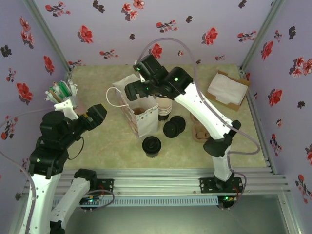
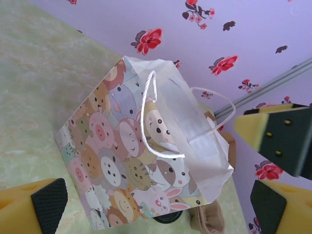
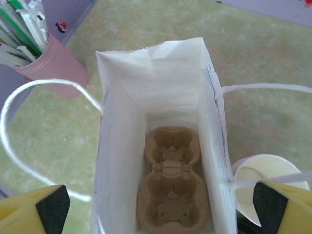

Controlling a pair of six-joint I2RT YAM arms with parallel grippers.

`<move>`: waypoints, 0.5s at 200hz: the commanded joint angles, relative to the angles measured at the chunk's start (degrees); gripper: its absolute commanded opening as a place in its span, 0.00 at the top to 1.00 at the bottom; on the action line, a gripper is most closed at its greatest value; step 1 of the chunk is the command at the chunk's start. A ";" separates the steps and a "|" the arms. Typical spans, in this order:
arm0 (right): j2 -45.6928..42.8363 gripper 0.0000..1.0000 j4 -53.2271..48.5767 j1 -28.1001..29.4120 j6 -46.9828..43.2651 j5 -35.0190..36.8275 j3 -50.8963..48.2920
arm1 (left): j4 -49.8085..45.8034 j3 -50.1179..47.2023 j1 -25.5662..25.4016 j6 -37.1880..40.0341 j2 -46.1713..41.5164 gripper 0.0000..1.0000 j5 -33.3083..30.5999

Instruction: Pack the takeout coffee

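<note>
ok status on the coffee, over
Left pincer open beside bag. Right pincer open over bag mouth. Coffee on table, not packed. Tray in bag, slots empty.

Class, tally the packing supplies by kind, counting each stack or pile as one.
Paper bag: 1
Takeout coffee: 1
Lidless cup stack: 1
Loose lid pile: 1
Carrier in bag: 1
Carrier pile on table: 1
Pink straw holder: 1
Napkin box: 1
Total: 8

Bright, even light — soft shadows, wrist views slightly soft.
</note>
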 commanded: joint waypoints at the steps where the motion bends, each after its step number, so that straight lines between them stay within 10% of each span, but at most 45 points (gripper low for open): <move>1: -7.10 0.01 3.14 0.41 -2.10 -1.04 -6.66 | -1.64 1.34 -0.33 -1.20 -1.21 0.01 1.59; 100: -41.95 0.01 23.02 0.43 -1.37 5.61 -53.24 | -0.55 -4.69 -0.35 -5.14 -3.67 0.01 4.38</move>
